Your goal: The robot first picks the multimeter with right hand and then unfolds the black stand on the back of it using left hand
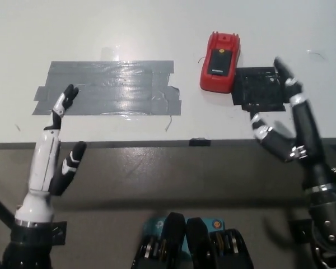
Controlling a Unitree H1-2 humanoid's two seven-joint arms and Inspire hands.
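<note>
My right hand hangs wide and empty at the right of the frame, below the multimeter lying on the counter. My left hand, also spread and empty, is moving at the left.

Lab bench: taped white table, red multimeter.

A white worktop bears a shiny grey tape patch; below its front edge lies grey-brown floor.
</note>
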